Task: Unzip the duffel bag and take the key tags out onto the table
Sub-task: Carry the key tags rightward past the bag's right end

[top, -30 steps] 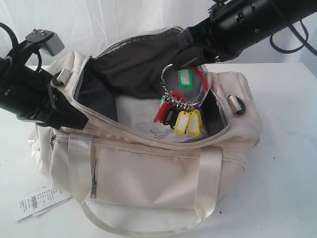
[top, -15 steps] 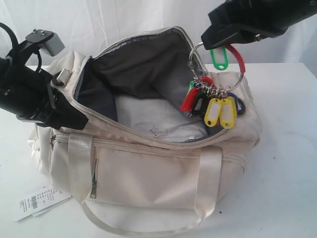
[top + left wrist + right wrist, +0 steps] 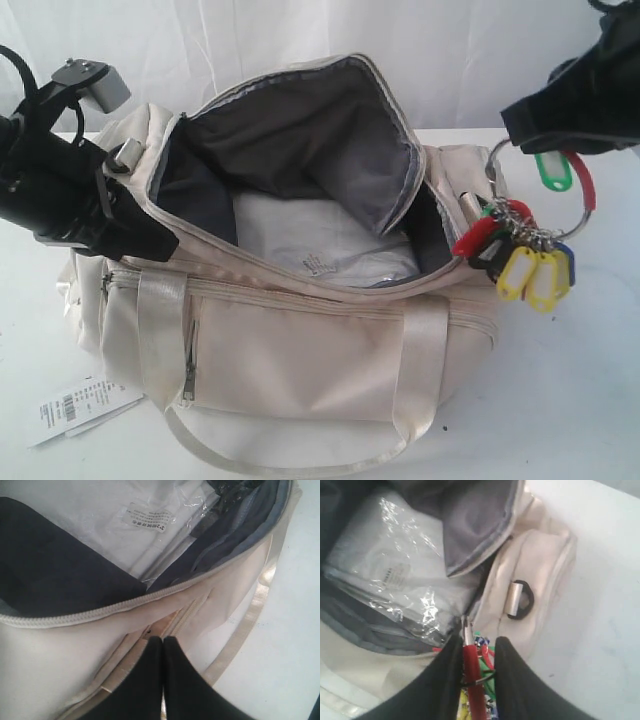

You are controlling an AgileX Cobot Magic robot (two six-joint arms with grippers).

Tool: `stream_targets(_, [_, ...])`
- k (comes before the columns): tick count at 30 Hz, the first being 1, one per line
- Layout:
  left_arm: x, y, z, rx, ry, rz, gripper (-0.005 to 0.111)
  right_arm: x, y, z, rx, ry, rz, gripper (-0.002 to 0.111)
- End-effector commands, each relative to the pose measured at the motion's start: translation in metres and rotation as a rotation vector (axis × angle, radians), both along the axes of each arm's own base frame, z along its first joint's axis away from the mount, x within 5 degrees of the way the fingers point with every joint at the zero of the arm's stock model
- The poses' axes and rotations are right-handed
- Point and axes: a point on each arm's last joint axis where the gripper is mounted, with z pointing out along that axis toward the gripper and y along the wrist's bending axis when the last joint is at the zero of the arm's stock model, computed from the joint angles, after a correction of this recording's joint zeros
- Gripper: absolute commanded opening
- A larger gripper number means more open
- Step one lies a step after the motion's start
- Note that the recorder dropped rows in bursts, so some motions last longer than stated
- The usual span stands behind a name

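Exterior view: the cream fabric duffel bag (image 3: 300,350) lies unzipped on the broad white table (image 3: 570,400), its dark grey lining gaping. The right gripper (image 3: 520,135) dangles the ringed bunch of coloured plastic key tags (image 3: 530,270) beside the bag's right end.

Left wrist view: the left gripper (image 3: 162,641) is pressed together at the bag's front seam.

Right wrist view: the black fingers (image 3: 515,680) pinch the key ring.

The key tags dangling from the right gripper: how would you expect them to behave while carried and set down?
The key tags hang loosely from a ring, so they will probably swing and clatter. Small plastic pieces, they look light. Put on the table, they should likely splay flat rather than roll.
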Motion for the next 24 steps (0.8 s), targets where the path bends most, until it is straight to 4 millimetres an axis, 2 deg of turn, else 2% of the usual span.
stream_targets(1, [-0.003, -0.002, 0.0, -0.022, 0.024, -0.008, 0.0, 0.004, -0.011, -0.011, -0.052, -0.011, -0.105, 0.0])
stream_targets(11, [-0.003, -0.002, 0.0, -0.022, 0.024, -0.008, 0.0, 0.009, -0.032, -0.016, -0.177, -0.042, -0.318, 0.0])
stream_targets(17, [-0.003, -0.002, 0.0, -0.022, 0.024, -0.008, 0.0, 0.01, -0.033, -0.019, -0.182, -0.04, -0.339, 0.0])
stream_targets(24, [-0.003, -0.002, 0.0, -0.022, 0.023, -0.007, 0.0, 0.008, -0.033, -0.05, -0.206, 0.02, -0.336, 0.0])
